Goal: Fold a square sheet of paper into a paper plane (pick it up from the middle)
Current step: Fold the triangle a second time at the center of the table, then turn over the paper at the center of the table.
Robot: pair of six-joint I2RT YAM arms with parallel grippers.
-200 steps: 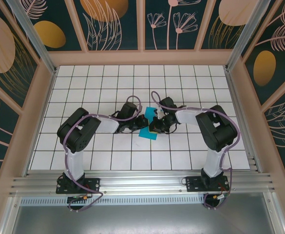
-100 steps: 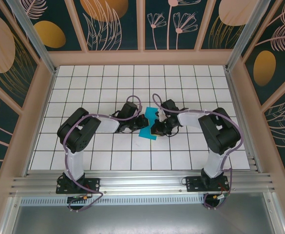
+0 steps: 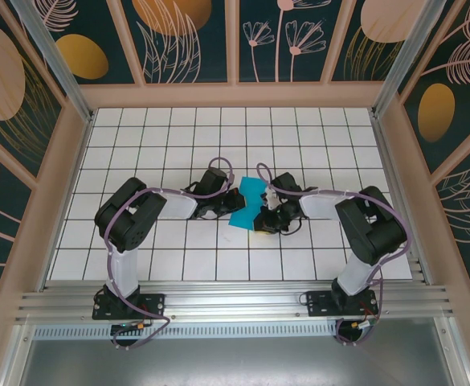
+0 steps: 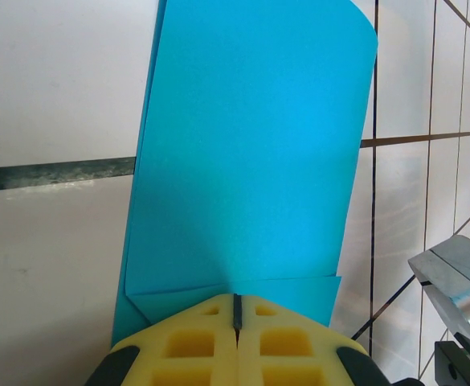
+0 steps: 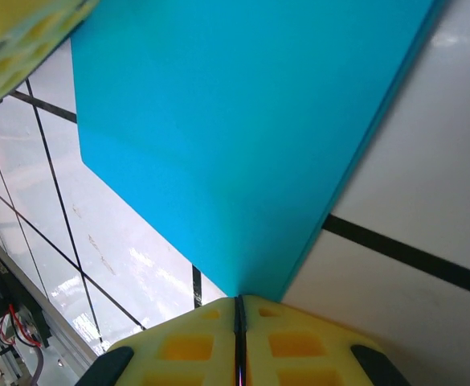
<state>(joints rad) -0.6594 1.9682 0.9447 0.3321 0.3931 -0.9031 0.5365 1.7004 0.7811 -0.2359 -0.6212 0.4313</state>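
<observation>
The square sheet of paper (image 3: pixel 251 197) is teal-blue and lies folded over on the white grid table between my two arms. My left gripper (image 3: pixel 233 201) is shut on its left edge. In the left wrist view the yellow pads (image 4: pixel 210 338) meet on the sheet (image 4: pixel 251 153), next to a narrow folded strip. My right gripper (image 3: pixel 263 219) is slightly open at the sheet's near right corner. In the right wrist view the doubled sheet (image 5: pixel 243 137) runs into the slightly open jaws (image 5: pixel 239 302), and its folded edge rises to the upper right.
The table (image 3: pixel 138 145) is walled by wooden frames with dark floral panels (image 3: pixel 178 40). An aluminium rail (image 3: pixel 235 301) runs along the near edge. The left gripper's yellow pad (image 5: pixel 18 32) shows at the top left of the right wrist view.
My right gripper has slid to the right and towards the near edge along the sheet. More of the teal paper now shows between the grippers. The left gripper has stayed in place.
</observation>
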